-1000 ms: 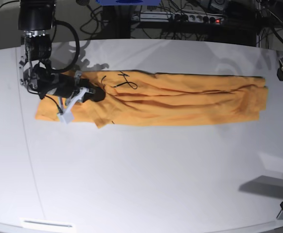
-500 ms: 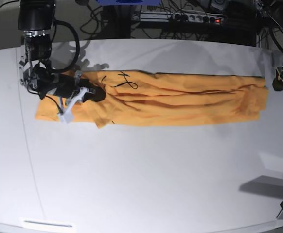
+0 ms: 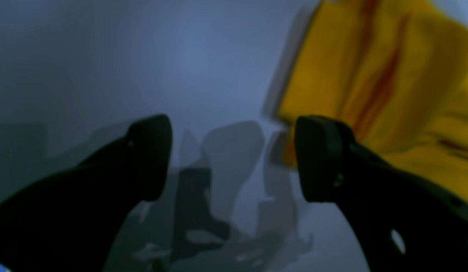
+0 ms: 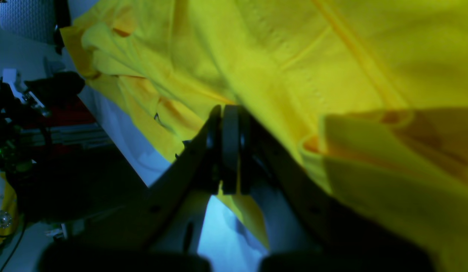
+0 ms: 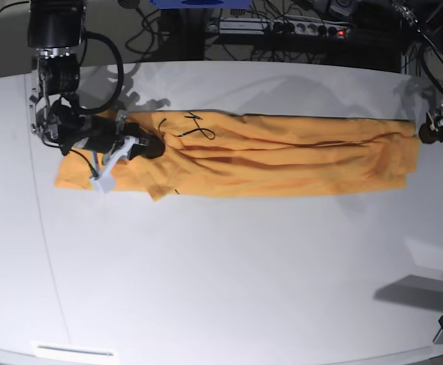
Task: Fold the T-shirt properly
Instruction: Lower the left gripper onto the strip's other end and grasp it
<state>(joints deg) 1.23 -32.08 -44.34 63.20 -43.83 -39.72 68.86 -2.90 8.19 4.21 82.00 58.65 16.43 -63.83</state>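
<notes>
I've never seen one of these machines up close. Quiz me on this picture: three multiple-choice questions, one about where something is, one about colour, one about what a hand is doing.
1. Where is the left hand?
A. at the T-shirt's far end, by its corner
B. over the middle of the cloth
C. off at the near table edge

2. What colour is the T-shirt?
A. blue
B. orange-yellow
C. white

3. How does the right hand stand?
A. wide open above the cloth
B. shut, with cloth pinched
C. shut on bare table, away from the cloth

Answers:
1. A: the base view shows it beside the cloth's corner, with the table bare below.
2. B: every view shows that colour.
3. B: its own camera shows the fingers pressed together with cloth between them.
</notes>
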